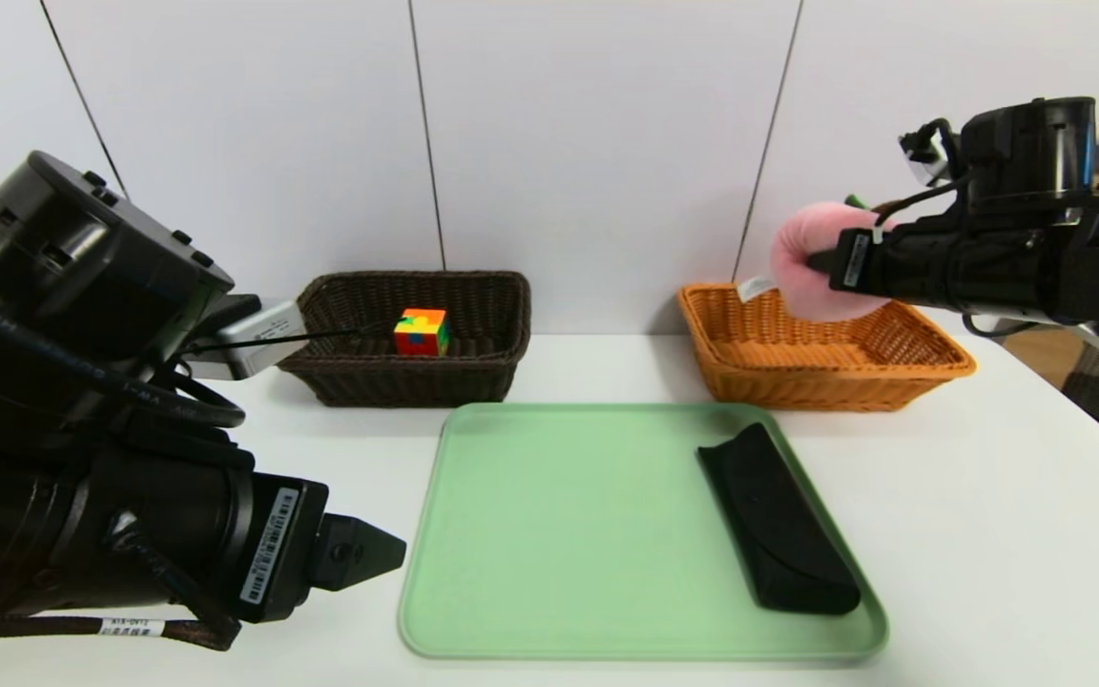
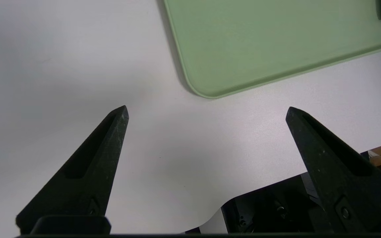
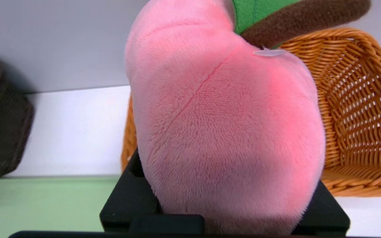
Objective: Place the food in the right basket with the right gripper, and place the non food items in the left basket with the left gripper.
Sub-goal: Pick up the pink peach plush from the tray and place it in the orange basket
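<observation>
Leftmost, the left gripper (image 2: 207,112) hangs over the white table (image 1: 340,448), just beside the near left corner of the green tray (image 1: 597,534), its jaws spread wide with only table surface showing between them. Farther back on that side stands the dark brown wicker basket (image 1: 406,377), near the pale wall (image 1: 588,162). A puzzle cube (image 1: 422,332) lies inside it, showing orange, yellow, red and green patches.

In the middle, the green tray rests flat on the table, in front of the two baskets. Its left and central parts are bare. Along its right side lies a long black case (image 1: 778,525), set at a slant, with its far end tipped toward the left and its near end close to the tray's near right corner.

Behind the tray and to the right is the orange-brown wicker basket (image 1: 826,382). Above it the right gripper (image 1: 821,262) holds a plush pink peach (image 3: 227,125), jaws pinching its soft body. The peach has a brown stem (image 3: 306,19) and a green leaf (image 3: 260,13), and a small white tag (image 1: 756,287) hangs from it on the left, over the basket.
</observation>
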Tool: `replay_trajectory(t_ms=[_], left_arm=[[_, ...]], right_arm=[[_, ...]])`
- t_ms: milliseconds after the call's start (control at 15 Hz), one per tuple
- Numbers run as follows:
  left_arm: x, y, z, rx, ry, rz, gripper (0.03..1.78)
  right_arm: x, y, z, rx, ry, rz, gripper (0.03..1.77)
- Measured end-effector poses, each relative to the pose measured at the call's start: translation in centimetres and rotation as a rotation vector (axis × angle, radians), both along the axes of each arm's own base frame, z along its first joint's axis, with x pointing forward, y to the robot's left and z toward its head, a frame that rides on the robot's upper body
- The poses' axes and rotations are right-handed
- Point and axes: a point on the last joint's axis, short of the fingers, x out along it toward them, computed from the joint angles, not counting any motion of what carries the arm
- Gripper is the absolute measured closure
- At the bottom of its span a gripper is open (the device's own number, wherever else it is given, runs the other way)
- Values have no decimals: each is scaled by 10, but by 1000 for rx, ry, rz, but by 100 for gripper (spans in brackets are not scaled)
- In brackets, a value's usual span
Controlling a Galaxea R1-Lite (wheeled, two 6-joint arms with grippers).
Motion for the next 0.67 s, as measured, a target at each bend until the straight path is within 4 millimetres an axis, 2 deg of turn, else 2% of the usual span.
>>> replay_trajectory(t_ms=[333,667], left_arm=[[-1,1,-1,2,2,0,12],[-1,1,-2,3,4,0,12]], right_arm=[[27,-17,-34,-27,58,-89,102],[49,-26,-66,-36,120,-116,102]])
